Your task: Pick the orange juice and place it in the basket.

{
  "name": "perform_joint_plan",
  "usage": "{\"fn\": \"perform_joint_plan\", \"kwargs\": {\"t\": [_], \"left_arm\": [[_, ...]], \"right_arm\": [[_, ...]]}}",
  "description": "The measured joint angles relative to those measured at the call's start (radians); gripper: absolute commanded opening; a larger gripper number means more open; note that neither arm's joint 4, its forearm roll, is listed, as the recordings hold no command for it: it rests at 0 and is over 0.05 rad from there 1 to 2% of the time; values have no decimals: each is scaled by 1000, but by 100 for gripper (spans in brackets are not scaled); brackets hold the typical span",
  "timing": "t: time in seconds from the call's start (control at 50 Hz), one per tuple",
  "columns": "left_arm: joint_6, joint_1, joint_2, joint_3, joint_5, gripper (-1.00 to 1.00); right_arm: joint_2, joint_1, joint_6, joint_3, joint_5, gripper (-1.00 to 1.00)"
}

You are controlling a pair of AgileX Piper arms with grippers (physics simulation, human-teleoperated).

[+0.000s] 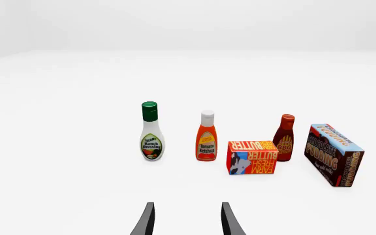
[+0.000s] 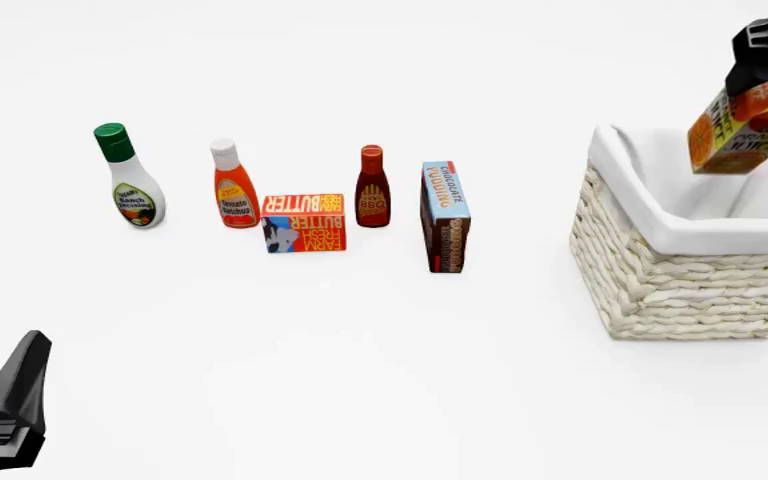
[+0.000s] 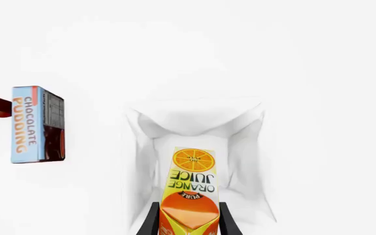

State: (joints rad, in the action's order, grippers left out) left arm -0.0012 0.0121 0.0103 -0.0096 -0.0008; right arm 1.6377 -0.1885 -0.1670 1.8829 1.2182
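Left gripper (image 1: pixel 186 220) waits low, jaws apart. Right gripper (image 3: pixel 188 220), jaws clamped on the orange juice (image 2: pixel 744 112), should lower it steadily into the basket (image 2: pixel 678 290) before releasing.

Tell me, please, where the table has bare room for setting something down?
Free: the wide patch between the chocolate pudding box and the basket, and the near tabletop in front of the row. Crowded: ketchup, butter box and BBQ bottle nearly touch.
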Motion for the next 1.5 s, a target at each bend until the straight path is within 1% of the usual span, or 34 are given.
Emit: {"fn": "perform_joint_plan", "kwargs": {"t": [0.74, 1.5], "left_arm": [[0, 0, 0, 0, 0, 100], [0, 0, 0, 0, 0, 100]], "right_arm": [[53, -24, 49, -29, 0, -100], [111, -60, 67, -33, 0, -100]]}}
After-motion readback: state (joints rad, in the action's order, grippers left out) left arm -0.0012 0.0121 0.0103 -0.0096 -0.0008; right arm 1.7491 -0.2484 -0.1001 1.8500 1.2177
